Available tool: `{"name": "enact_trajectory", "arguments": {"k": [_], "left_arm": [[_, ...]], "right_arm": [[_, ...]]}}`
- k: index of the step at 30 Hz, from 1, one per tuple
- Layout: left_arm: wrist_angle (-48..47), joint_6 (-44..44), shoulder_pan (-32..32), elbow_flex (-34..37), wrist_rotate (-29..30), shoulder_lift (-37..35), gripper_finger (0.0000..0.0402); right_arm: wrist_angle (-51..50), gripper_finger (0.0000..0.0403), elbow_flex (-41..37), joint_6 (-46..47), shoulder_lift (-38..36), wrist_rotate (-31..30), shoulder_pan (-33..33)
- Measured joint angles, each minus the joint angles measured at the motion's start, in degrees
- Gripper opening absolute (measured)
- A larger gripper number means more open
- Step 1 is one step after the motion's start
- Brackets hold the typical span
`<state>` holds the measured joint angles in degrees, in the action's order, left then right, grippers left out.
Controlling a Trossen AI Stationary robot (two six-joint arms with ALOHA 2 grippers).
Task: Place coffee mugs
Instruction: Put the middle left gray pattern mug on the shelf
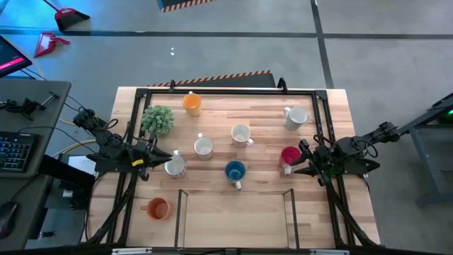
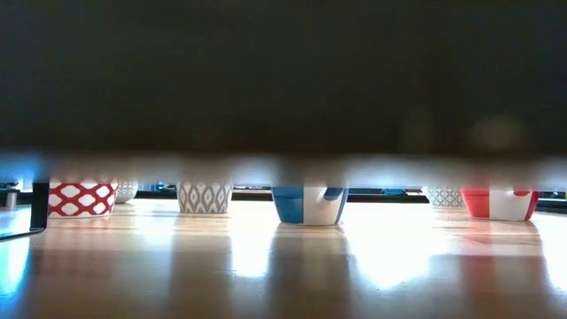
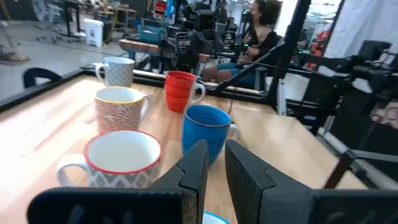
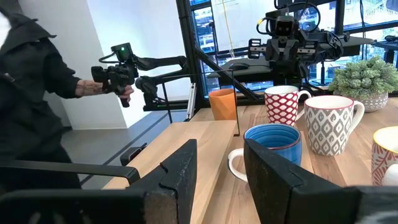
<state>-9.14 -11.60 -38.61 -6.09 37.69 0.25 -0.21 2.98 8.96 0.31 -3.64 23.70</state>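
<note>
Eight mugs stand on the wooden table: an orange mug at the back, white mugs, a red-patterned mug, a blue mug, a red mug and an orange mug at the front left. My left gripper is raised beside the red-patterned mug, slightly open and empty. My right gripper sits beside the red mug, open and empty, facing the blue mug.
A bushy green plant stands at the back left near the left arm. A black frame runs around the table. A dark band hides the upper half of the low view. A person stands beyond the table's front.
</note>
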Motion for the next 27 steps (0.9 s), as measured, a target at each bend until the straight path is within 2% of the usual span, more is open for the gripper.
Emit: {"name": "enact_trajectory", "arguments": {"k": [14,20,27], "left_arm": [[2.35,0.15,-0.02,0.00,2.58,-0.01,0.0047],[8.43,4.42,0.00,0.00,2.72,-0.02,0.0047],[9.28,7.29,-0.01,-0.01,2.73,-0.01,0.0047]], "right_arm": [[0.00,0.0122,0.00,0.01,-0.01,0.00,0.02],[0.00,0.0122,0.00,-0.01,0.00,0.00,0.00],[0.00,0.0122,0.01,0.00,-0.01,0.07,0.01]]}}
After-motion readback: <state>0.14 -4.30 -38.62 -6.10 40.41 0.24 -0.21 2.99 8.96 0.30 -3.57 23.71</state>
